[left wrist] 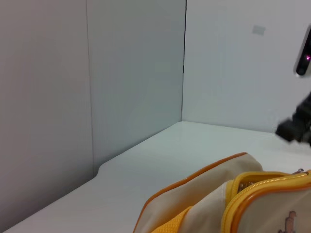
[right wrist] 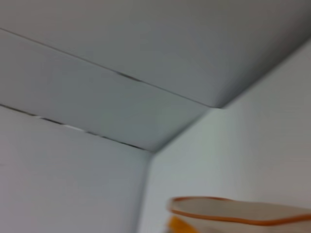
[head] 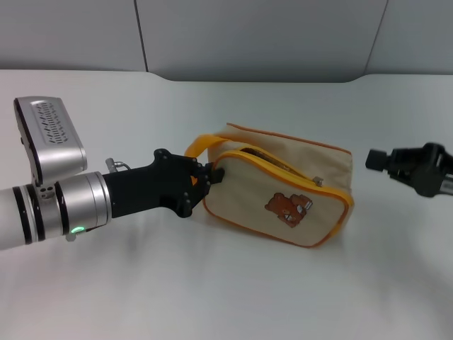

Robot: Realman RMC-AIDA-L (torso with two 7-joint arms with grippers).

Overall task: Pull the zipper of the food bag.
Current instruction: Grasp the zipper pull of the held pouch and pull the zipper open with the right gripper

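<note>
The beige food bag (head: 283, 191) with a brown bear patch (head: 289, 207) lies mid-table. Its yellow-orange zipper (head: 283, 168) gapes along the top from the left end to the silver pull tab (head: 317, 182). My left gripper (head: 212, 174) is at the bag's left end beside the yellow strap (head: 202, 144), its fingers closed on the fabric there. My right gripper (head: 375, 160) hangs to the right of the bag, clear of it. The left wrist view shows the bag (left wrist: 194, 194), the zipper (left wrist: 272, 182) and the right gripper (left wrist: 294, 128) beyond it.
The white table (head: 212, 297) is backed by grey wall panels (head: 248, 35). The right wrist view shows mostly wall and just the bag's piped edge (right wrist: 233, 211).
</note>
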